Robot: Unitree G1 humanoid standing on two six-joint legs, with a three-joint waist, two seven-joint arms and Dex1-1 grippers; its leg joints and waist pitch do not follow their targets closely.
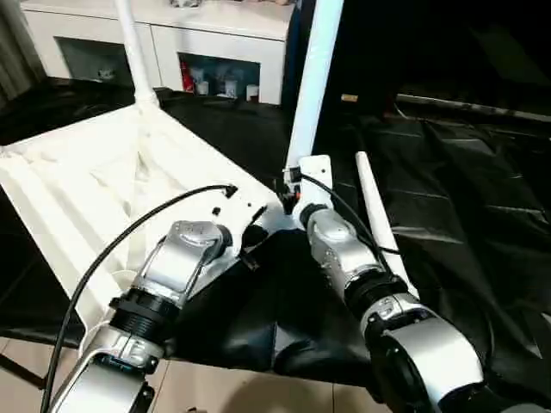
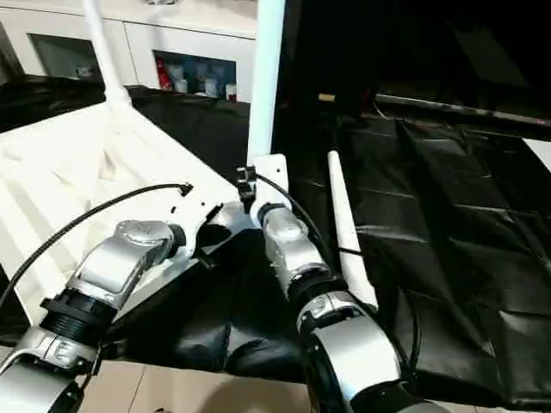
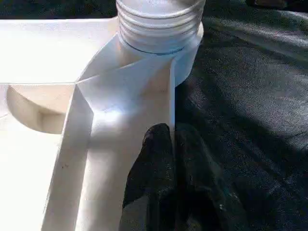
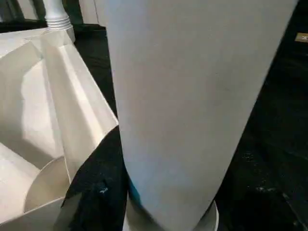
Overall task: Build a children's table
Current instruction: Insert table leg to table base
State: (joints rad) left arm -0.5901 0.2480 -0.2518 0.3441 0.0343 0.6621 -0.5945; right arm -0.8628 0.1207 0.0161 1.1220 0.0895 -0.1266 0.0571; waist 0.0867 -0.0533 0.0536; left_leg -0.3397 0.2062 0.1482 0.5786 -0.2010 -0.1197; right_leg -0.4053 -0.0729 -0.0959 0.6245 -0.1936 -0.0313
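The children's table top lies upside down on the black cloth, ribs up. One white leg stands in its far corner socket. Another leg stands upright in the near right corner. My right gripper is shut on this leg low down, a black finger showing against the tube. My left gripper is shut on the top's rim wall just beside that corner socket, below the leg's threaded base. A third leg lies loose on the cloth, to the right of my right forearm.
The black-draped table stretches away to the right and back. Its front edge runs under my forearms, with tiled floor below. A white cabinet with glass doors stands behind. A black cable arcs over my left arm.
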